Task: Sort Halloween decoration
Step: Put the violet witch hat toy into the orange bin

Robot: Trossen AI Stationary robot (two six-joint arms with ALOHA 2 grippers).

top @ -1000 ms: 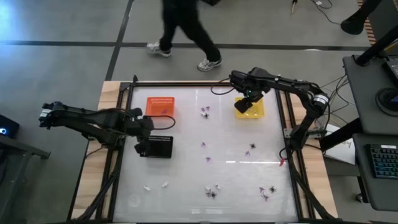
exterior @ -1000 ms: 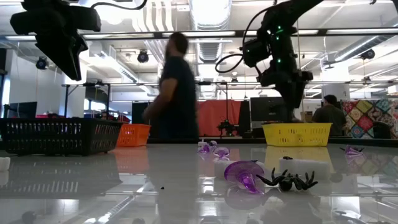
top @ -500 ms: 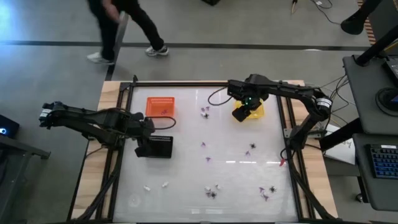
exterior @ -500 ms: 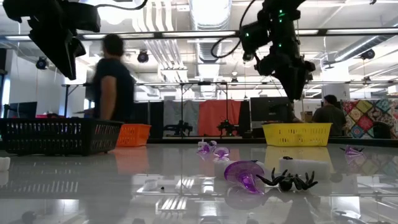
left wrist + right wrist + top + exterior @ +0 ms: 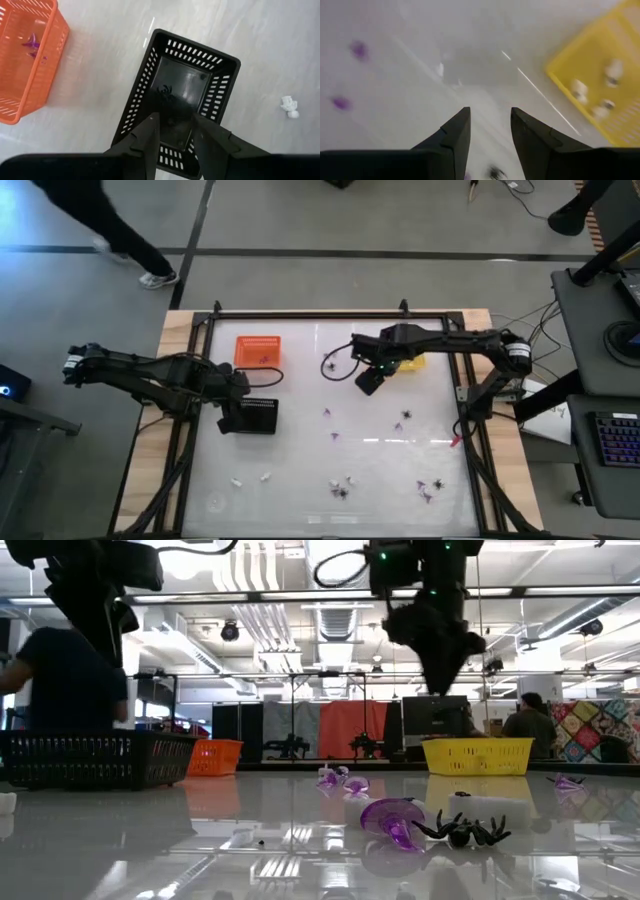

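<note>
A: Trinkets [image 5: 335, 435] scattered over the table [image 5: 300, 480]: purple ones mid-frame and upper centre of the high view, a spider [image 5: 462, 831] and a purple piece [image 5: 388, 816] lying low at lower centre of the low view, whitish bits [image 5: 250, 478] at lower left. Too small to read any long axis or heading.

B: And the arms?

A: Right arm stretched level from the right edge toward upper centre, right gripper [image 5: 366, 381] hanging above bare table just left of the yellow basket [image 5: 412, 361], fingers parted with nothing between. Left arm reaching in from the left edge, left gripper [image 5: 228, 420] hovering over the near end of the black tray [image 5: 258, 416], fingers [image 5: 149, 137] apart and empty.

B: Contents?

A: Yellow basket holding several whitish trinkets [image 5: 578, 89]. Orange basket [image 5: 257, 350], upper left, holding a purple trinket [image 5: 31, 42]. Black tray holding a dark spider-like one [image 5: 165, 91].

B: Anything else?

A: Person [image 5: 105, 220] walking at upper left beyond the table.
</note>
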